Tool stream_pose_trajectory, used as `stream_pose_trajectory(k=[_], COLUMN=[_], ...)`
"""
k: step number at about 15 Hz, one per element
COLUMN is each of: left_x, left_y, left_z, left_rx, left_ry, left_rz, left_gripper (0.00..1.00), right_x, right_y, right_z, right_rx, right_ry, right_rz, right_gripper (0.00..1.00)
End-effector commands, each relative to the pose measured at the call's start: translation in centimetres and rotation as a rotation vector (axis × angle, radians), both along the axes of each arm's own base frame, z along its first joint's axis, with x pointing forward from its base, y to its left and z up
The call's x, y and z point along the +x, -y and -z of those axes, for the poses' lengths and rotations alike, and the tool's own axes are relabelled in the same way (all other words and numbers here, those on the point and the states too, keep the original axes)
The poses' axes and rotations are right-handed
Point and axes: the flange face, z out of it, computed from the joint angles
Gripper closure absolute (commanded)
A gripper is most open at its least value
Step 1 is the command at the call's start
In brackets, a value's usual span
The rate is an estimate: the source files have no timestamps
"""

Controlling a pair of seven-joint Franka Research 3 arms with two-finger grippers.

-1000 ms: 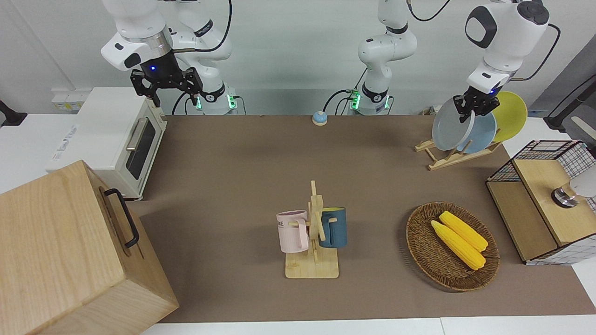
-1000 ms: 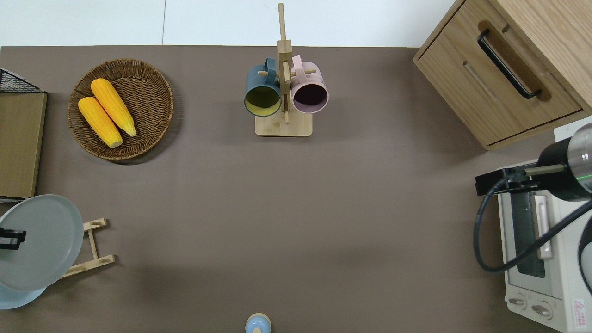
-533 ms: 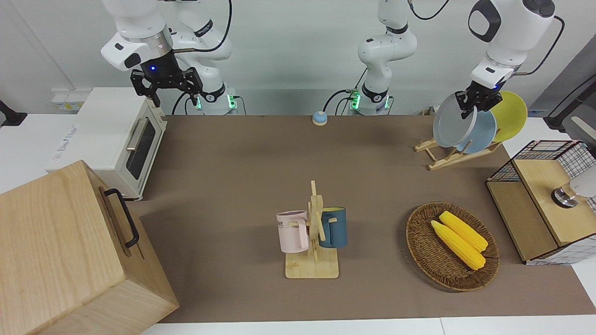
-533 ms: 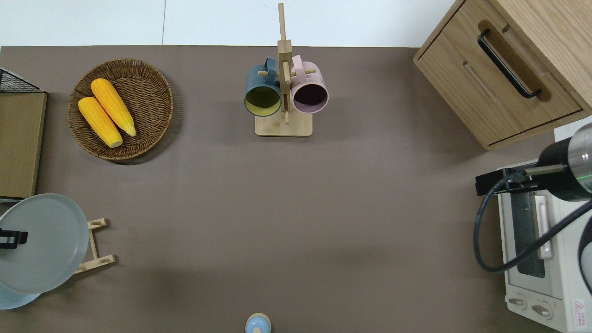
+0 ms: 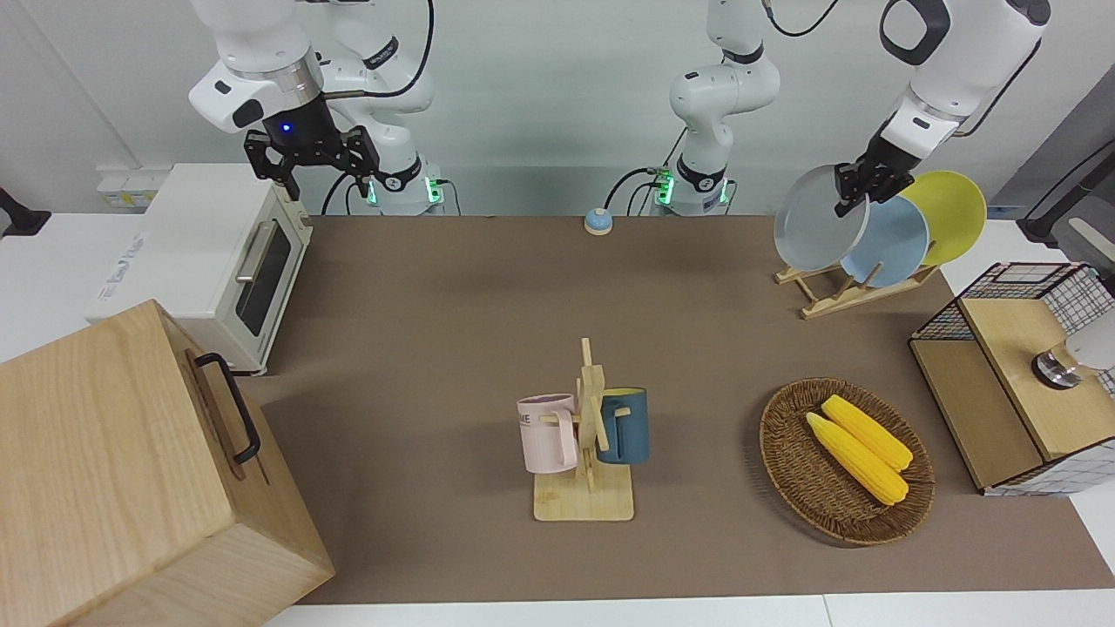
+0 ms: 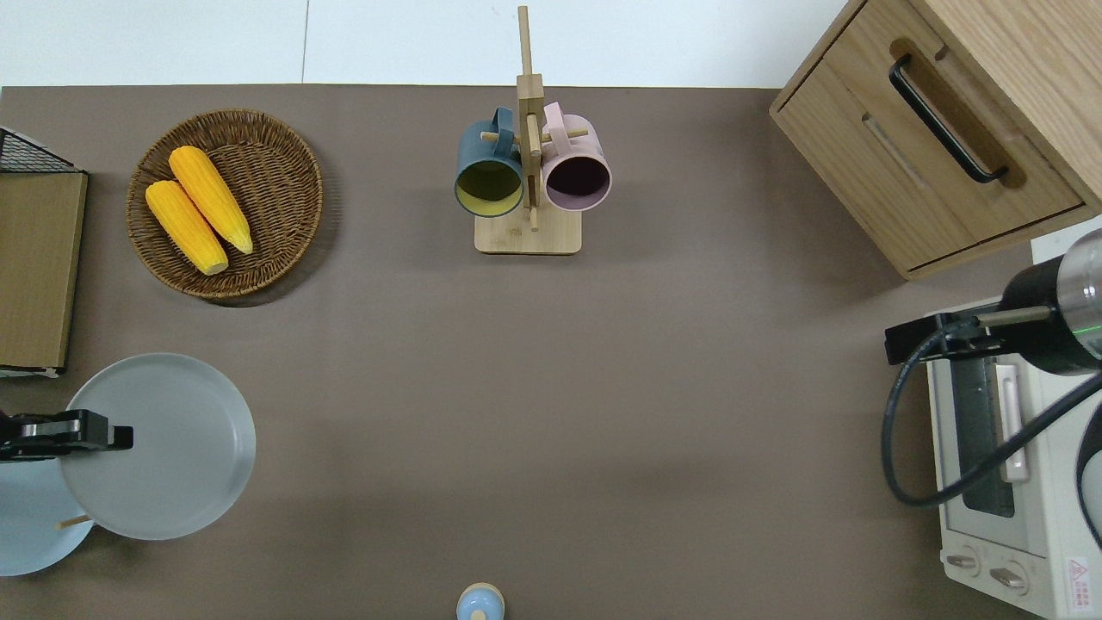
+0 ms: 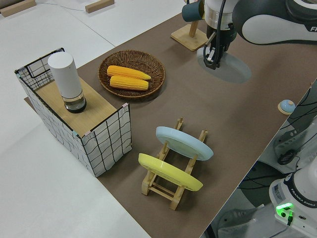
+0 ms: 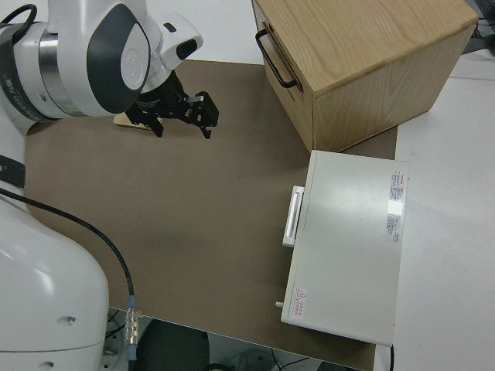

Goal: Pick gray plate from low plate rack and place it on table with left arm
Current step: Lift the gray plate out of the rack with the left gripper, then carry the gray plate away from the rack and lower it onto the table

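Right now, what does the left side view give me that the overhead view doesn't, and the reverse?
Only the left side view shows the low plate rack whole, the yellow plate in it, and the white cylinder on the wire-mesh shelf.

Only the overhead view shows the toaster oven and wooden cabinet.

Both show the left gripper holding the gray plate in the air, the blue plate and the corn basket.

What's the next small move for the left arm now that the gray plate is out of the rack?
Probably move it clear of the rack. The left gripper holds the gray plate by its rim, tilted in the air, off the low plate rack, where the blue and yellow plates remain. The end of the rack lies beneath, so bringing it straight down doesn't look safe.
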Motion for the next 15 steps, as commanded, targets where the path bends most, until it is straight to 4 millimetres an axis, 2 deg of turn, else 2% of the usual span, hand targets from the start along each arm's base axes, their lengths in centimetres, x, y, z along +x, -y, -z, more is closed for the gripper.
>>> stream_pose_trajectory(k=[1,6,10,15], left_x=[0.9,1.3,1.5,0.2], left_y=[-0.6,-1.9,-1.9,-3.0], left_z=[1.6,5.0,8.2,12.6], left_rx=[-0.148,-0.282,-0.384,-0.49], left_ry=[-0.054,-0.097,-0.114,-0.076], left_rz=[-0.054,-0.096,-0.095,-0.083], left_gripper=[1.0,1.0,1.0,1.0], right_x=[-0.2,-0.2,-0.3,-0.2], right_y=[0.0,0.0,-0.1,0.0], right_z=[-0.3,-0.3,-0.3,-0.3], right_rx=[0.006,0.006,0.006,0.006], right_ry=[-0.007,-0.007,-0.007,-0.007], right_rz=[0.002,0.002,0.0,0.002], right_gripper=[0.013,0.013,0.011,0.011])
